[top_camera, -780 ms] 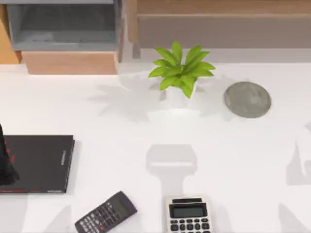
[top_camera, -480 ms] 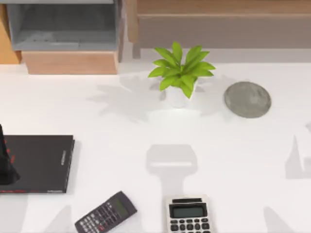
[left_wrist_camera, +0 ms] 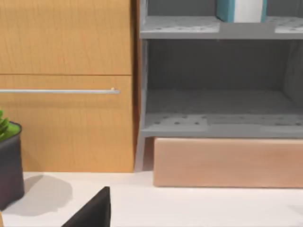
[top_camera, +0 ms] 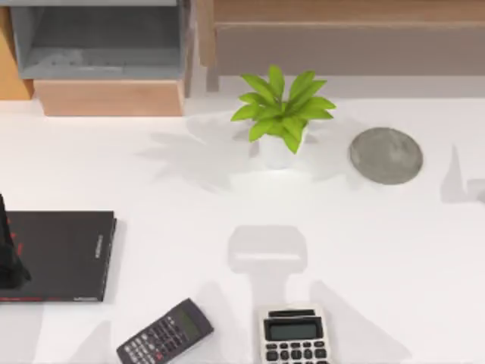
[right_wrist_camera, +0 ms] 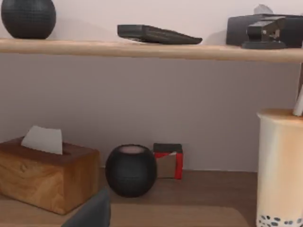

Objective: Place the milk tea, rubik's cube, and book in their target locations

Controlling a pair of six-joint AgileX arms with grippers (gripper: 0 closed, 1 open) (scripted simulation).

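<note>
**Facing the shelves, grip state impossible to tell on either arm**

Pointing the left gripper (left_wrist_camera: 93, 212) at the grey shelf unit (left_wrist_camera: 218, 123), with the book (left_wrist_camera: 239, 9) standing on its upper level. Hanging the left arm (top_camera: 7, 254) over the flat black book (top_camera: 64, 254) at the table's (top_camera: 227, 197) left edge. Aiming the right gripper (right_wrist_camera: 91, 210) into wooden shelving (right_wrist_camera: 142, 49), with the milk tea (right_wrist_camera: 279, 170) standing close by and a tissue box (right_wrist_camera: 47, 172) and black sphere (right_wrist_camera: 131, 169) farther back. Toward the table's far right corner, the coaster (top_camera: 386, 155), near the plant (top_camera: 280, 114).

On the counter (top_camera: 189, 227), the plant (top_camera: 280, 114) stands at the back, the coaster (top_camera: 386, 155) to its right. The flat book (top_camera: 64, 254) lies at the left edge, two calculators (top_camera: 165, 334) (top_camera: 293, 335) along the front.
</note>
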